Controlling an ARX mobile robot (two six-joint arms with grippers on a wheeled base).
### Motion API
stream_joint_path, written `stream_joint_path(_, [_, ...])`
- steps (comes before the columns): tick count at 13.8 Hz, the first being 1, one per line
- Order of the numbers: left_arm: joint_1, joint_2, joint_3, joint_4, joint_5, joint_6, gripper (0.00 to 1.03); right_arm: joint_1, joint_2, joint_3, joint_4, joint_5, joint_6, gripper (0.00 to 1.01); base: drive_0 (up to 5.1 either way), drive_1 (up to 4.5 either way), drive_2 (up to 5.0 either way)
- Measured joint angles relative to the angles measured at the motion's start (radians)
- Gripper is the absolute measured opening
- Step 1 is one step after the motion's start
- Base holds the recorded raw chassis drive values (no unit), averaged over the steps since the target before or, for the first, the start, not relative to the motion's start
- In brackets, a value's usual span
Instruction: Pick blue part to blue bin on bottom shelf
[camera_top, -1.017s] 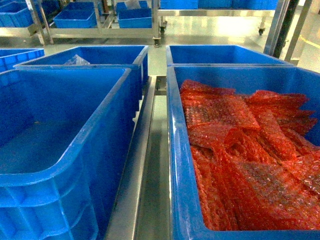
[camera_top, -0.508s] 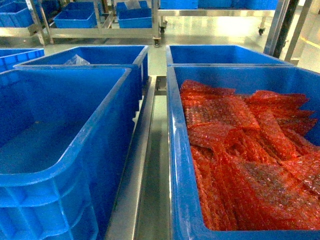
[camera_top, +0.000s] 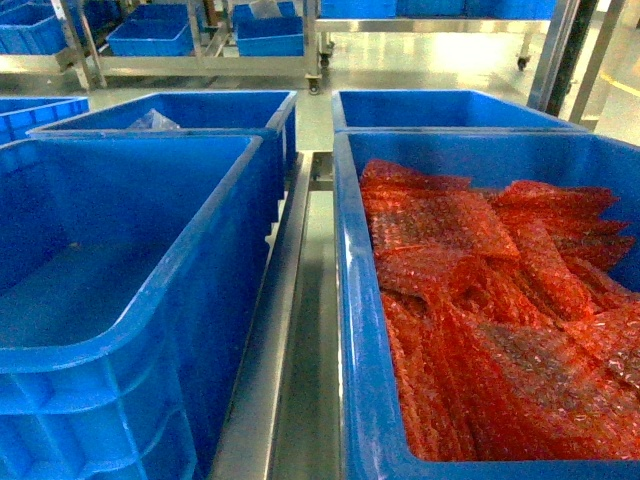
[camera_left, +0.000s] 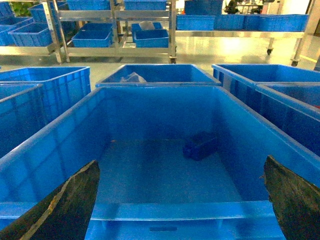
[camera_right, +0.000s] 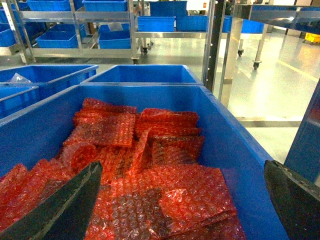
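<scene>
Lying on the bin floor near its far right corner, the blue part slants rightward and away, beyond the spread, empty left gripper

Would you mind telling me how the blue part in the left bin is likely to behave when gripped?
The blue part looks blocky and moulded, so probably stiff. It lies flat on the bin floor, so unlikely to roll. Its sheen suggests it may be somewhat slippery.
</scene>
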Motion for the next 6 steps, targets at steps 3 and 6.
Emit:
stream_joint_path(3, [0.0,0.0,0.0,0.0,0.0,0.0,0.98,0.0,0.0,0.0,0.0,0.0,0.0,0.98,0.0,0.0,0.0])
stream_joint_path(6, [0.0,0.0,0.0,0.0,0.0,0.0,0.98,0.0,0.0,0.0,0.0,0.0,0.0,0.98,0.0,0.0,0.0])
